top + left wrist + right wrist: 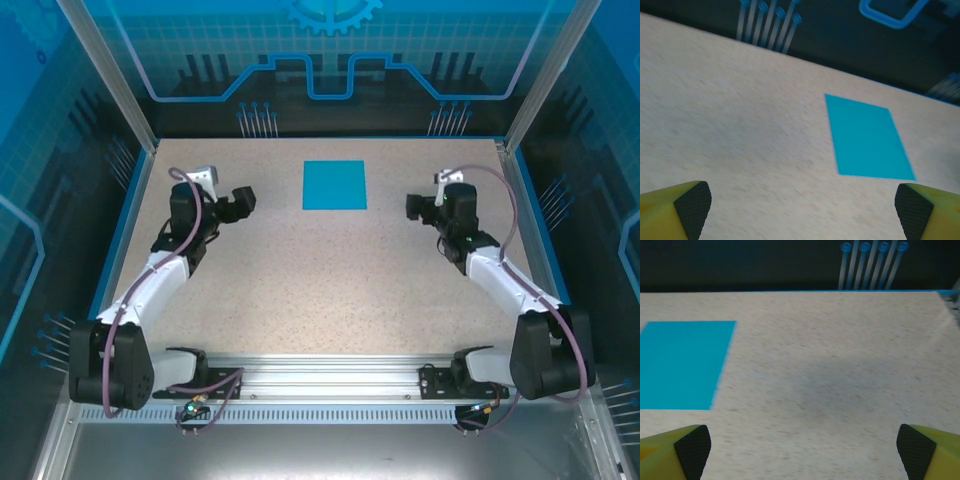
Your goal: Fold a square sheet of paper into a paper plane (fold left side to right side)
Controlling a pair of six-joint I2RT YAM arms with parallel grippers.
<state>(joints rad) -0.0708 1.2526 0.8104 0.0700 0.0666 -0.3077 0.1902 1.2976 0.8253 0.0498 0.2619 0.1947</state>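
The square sheet of paper (334, 185) lies flat and unfolded on the speckled tabletop, toward the back centre. It is bright cyan-blue. In the left wrist view the sheet (867, 137) sits ahead and to the right; in the right wrist view the sheet (682, 364) reaches the left edge. My left gripper (243, 202) hovers left of the paper, open, with nothing between its fingers (692, 207). My right gripper (412, 207) hovers to the paper's right, also open and holding nothing, its fingers (915, 452) wide apart. No folded plane shape is in view.
The beige table (320, 280) is framed by a blue rim and aluminium posts (110, 75). Dark panels with blue pegs (255, 120) stand behind the back edge. A rail (320, 380) with the arm bases runs along the near edge.
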